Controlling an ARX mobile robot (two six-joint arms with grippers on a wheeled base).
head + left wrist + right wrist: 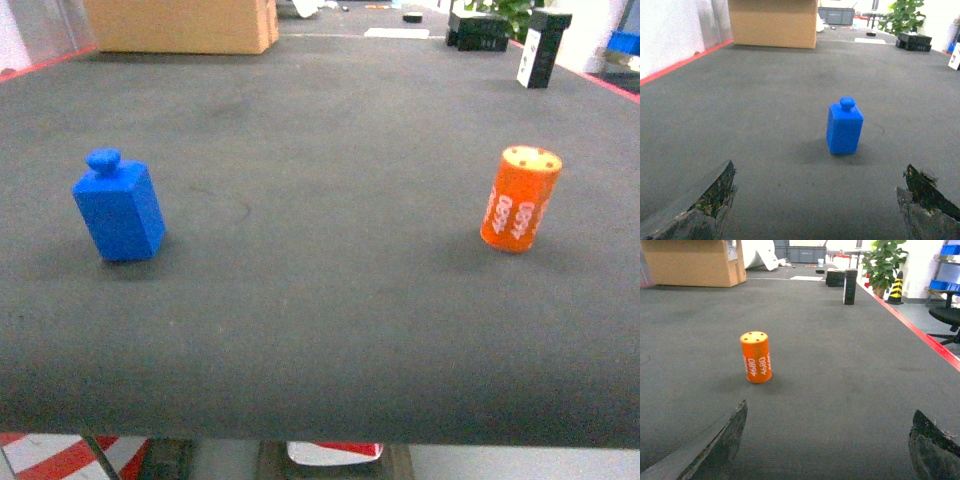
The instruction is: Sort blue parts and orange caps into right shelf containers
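Note:
A blue part [118, 210], a square block with a round knob on top, stands upright on the left of the dark mat. An orange cap [520, 198], a cylinder printed 4680, stands slightly tilted on the right. Neither gripper shows in the head view. In the left wrist view my left gripper [817, 200] is open and empty, with the blue part [845, 126] ahead, a little right of centre. In the right wrist view my right gripper [829, 440] is open and empty, and the orange cap [756, 357] stands ahead to the left. Bright-blue containers [951, 249] sit on a shelf far to the right, cut by the frame edge.
A dark mat covers the table [320, 330], which has red edge strips. A large cardboard box [180, 25] stands at the back left. Black boxes [480, 30] and a black upright block [540, 48] stand at the back right. A potted plant [882, 262] and an office chair [946, 317] lie beyond the right edge.

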